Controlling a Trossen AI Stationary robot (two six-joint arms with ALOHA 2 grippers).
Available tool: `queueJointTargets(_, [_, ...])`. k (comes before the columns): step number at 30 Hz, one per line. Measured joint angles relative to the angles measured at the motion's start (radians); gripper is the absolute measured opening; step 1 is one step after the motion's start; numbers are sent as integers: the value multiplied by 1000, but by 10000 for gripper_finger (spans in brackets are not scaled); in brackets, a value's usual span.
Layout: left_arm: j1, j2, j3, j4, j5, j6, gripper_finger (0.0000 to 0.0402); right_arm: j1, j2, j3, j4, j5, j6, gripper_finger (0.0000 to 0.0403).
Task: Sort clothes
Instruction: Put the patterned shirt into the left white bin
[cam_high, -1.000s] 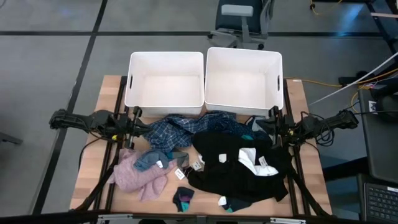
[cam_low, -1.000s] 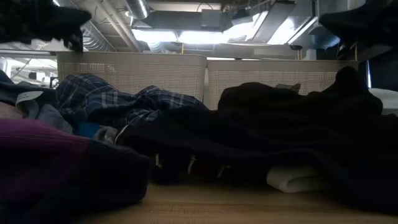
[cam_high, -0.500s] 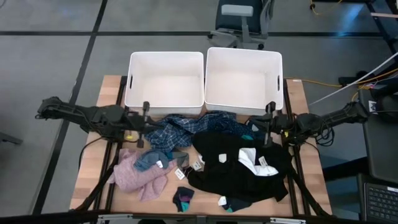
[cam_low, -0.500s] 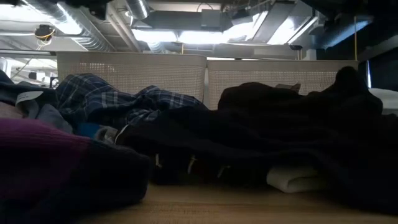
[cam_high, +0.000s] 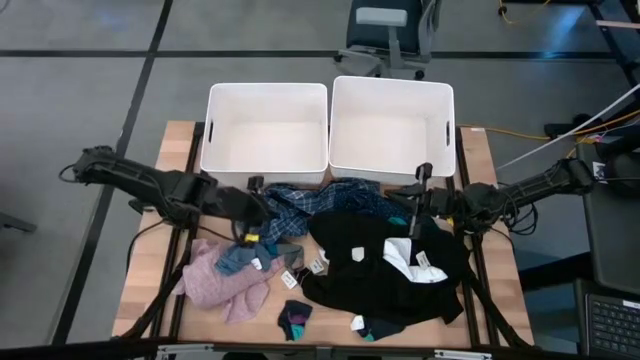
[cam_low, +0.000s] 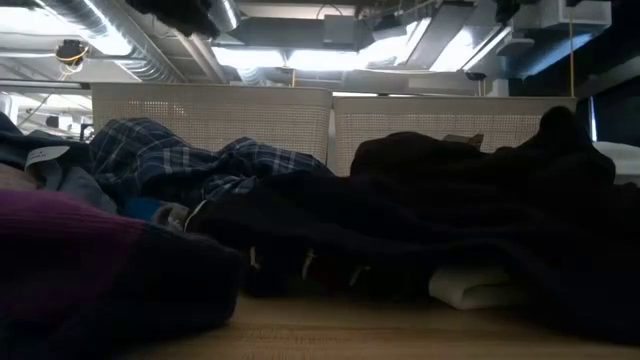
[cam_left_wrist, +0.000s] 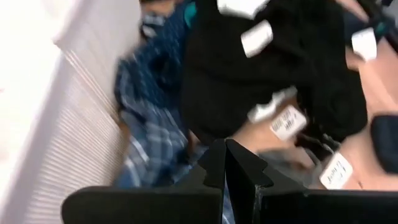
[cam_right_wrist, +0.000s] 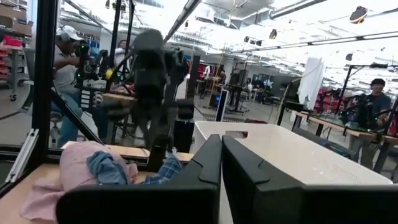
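Hovering over plaid shirt (cam_high: 300, 203) near bins (cam_high: 268, 128): left gripper (cam_high: 262, 210); over black garment's far edge: right gripper (cam_high: 413, 201); both with fingers pressed together, holding nothing.

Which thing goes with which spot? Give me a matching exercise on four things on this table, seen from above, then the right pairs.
Things:
1. pink fuzzy top
2. blue plaid shirt
3. left gripper
4. right gripper

Places:
A. shut, over the plaid shirt's left part
B. near-left part of the table
C. just in front of the two white bins
D. shut, near the right bin's front right corner, over the black garment's far edge

Pairs: 1-B, 2-C, 3-A, 4-D
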Motion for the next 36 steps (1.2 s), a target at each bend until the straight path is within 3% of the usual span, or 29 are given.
queueJointTargets(15, [-12,161,-5,14,-26,16,9,0,38,29,-12,-69,27,17])
queueJointTargets(19, [-11,166,-5,7,-107,0,43,0,57,29,-5,-69,27,17])
queueJointTargets(30, [-11,165,-5,11,-109,-65,174,0,61,29,8,-69,27,17])
queueJointTargets(36, [-11,165,-5,-1,-114,-81,217,0,61,29,9,-69,26,17])
